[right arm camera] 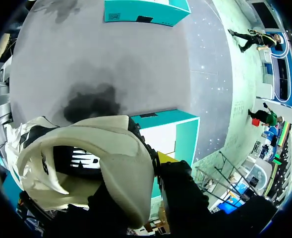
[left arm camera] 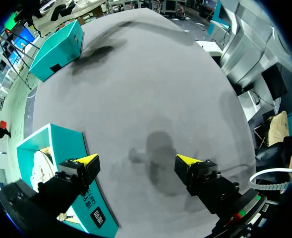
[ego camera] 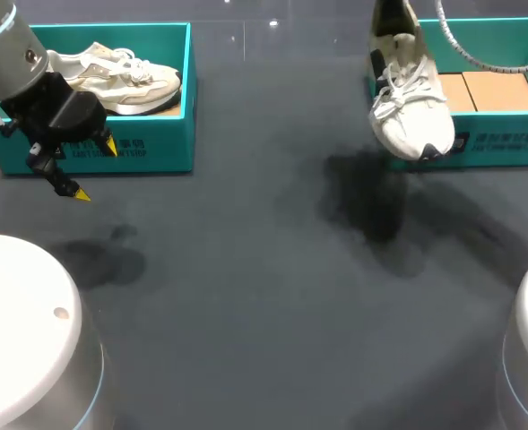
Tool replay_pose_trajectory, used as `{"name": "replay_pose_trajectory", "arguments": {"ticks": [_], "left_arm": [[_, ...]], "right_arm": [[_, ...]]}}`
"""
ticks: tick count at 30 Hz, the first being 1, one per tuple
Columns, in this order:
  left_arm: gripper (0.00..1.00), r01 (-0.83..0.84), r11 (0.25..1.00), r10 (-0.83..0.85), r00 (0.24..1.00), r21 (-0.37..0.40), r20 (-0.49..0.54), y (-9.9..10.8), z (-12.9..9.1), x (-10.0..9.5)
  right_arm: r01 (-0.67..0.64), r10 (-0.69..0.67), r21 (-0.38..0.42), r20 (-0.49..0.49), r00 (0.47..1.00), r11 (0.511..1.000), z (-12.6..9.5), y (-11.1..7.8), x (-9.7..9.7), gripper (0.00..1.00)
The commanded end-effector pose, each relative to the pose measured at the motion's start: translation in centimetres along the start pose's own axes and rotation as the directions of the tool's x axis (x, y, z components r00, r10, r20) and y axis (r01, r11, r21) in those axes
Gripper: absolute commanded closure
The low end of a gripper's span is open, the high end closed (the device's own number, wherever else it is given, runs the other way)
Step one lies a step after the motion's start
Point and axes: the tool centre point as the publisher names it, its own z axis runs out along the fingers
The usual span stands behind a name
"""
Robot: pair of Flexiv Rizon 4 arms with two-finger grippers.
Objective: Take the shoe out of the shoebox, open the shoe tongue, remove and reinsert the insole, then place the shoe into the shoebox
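A white lace-up shoe (ego camera: 409, 98) hangs toe-down over the front wall of the right teal shoebox (ego camera: 501, 148), above the table. My right gripper (ego camera: 391, 22) holds it from above by the heel. In the right wrist view that gripper (right arm camera: 148, 166) is shut on the shoe's (right arm camera: 86, 163) heel collar, one yellow tip outside it and the other finger hidden inside. The right shoebox (right arm camera: 173, 131) lies just below. My left gripper (ego camera: 94, 170) stands open and empty in front of the left shoebox (ego camera: 156, 148). In the left wrist view its fingers (left arm camera: 138, 159) are wide apart over bare table.
The left teal shoebox (left arm camera: 66, 144) holds a second white shoe (ego camera: 125, 76) and sits right beside my left gripper's finger. Brown cardboard (ego camera: 492, 90) lines the right box. A dark grey tabletop (ego camera: 264, 296) stretches between the boxes and the front edge.
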Motion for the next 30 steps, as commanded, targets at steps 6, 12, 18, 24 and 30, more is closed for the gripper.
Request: {"name": "replay_pose_trajectory", "arguments": {"ticks": [6, 12, 18, 24, 30], "left_arm": [[0.00, 0.000, 1.000, 0.000, 1.000, -0.002, -0.001, 0.0, 0.0, 0.0], [0.00, 0.000, 1.000, 0.000, 1.000, -0.002, -0.001, 0.0, 0.0, 0.0], [0.00, 0.000, 1.000, 0.000, 1.000, -0.002, -0.001, 0.0, 0.0, 0.0], [0.00, 0.000, 1.000, 0.000, 1.000, -0.002, -0.001, 0.0, 0.0, 0.0], [0.00, 0.000, 1.000, 0.000, 1.000, -0.002, -0.001, 0.0, 0.0, 0.0]], "right_arm": [[0.001, -0.001, -0.046, -0.009, 1.000, 0.999, 0.3, -1.4, -0.5, 1.00], [-0.020, 0.019, -0.067, -0.023, 1.000, 0.998, 1.4, -2.8, -2.0, 1.00], [-0.071, 0.071, -0.051, -0.005, 0.997, 0.996, 2.6, -7.6, -6.3, 1.00], [-0.061, 0.061, -0.046, 0.003, 0.998, 0.997, 4.3, -9.9, -9.7, 1.00], [-0.004, 0.004, -0.037, -0.002, 1.000, 0.999, 5.8, -10.7, -13.0, 1.00]]}}
